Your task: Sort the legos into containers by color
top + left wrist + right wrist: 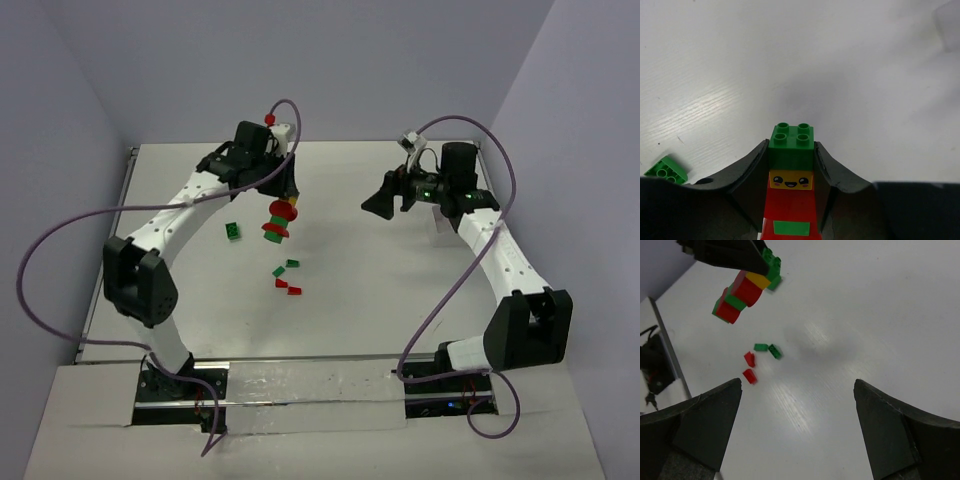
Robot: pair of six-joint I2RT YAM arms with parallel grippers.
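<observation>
My left gripper (290, 196) is shut on a stack of legos (279, 221) and holds it above the table. In the left wrist view the stack (792, 172) sits between the fingers (752, 175), green on top, then a yellow face brick, red and green below. The right wrist view shows the stack (742, 290) hanging at the upper left. Loose legos lie on the table: one green (233, 231), two green (287, 267) and two red (288, 288). My right gripper (378, 205) hovers open and empty at the right. A white container is partly in view at the right, behind my right arm.
The loose green brick (667, 170) lies to the left of my left gripper. The small green (768, 349) and red (749, 367) bricks lie ahead and left of my right gripper (797, 385). Purple cables (60, 240) loop off both arms. The table's left edge (110, 230) has a metal rail.
</observation>
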